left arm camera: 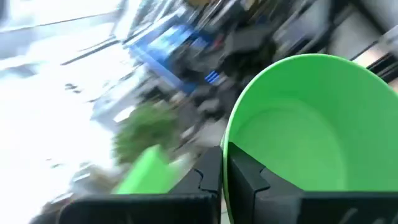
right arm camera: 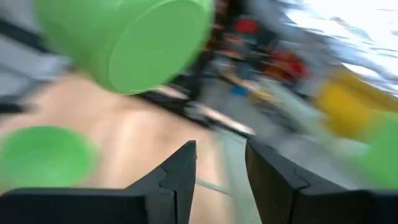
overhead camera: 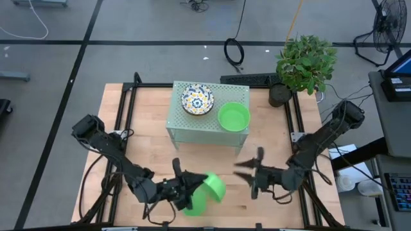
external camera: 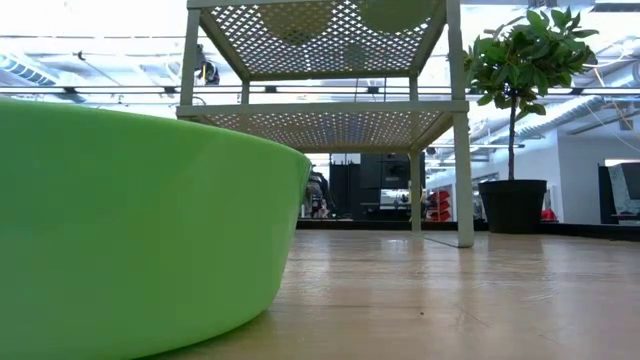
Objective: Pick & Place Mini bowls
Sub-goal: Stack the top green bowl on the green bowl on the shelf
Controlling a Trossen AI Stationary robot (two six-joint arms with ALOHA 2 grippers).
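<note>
My left gripper (overhead camera: 194,183) is near the table's front edge, shut on a plain green mini bowl (overhead camera: 216,187) that it holds tipped on its side above the table. A second green mini bowl (overhead camera: 194,204) rests upright on the wood just below it and fills the left of the low view (external camera: 130,230). Farther back, a floral mini bowl (overhead camera: 197,99) and a third green one (overhead camera: 234,117) sit on top of the pale green perforated stand (overhead camera: 186,131). My right gripper (overhead camera: 248,171) hangs open and empty to the right of the held bowl. My left gripper pinches the bowl's rim (left arm camera: 227,147), with one finger (left arm camera: 255,180) inside the bowl and the other (left arm camera: 208,177) outside its wall. The fingers come in level from the table's left. The bowl is lifted clear and tilted, its mouth turned sideways.
A potted plant (overhead camera: 306,63) stands at the table's far right corner. Bare wood lies between the stand and the front edge, between the two grippers. The stand has an open lower shelf (external camera: 320,128).
</note>
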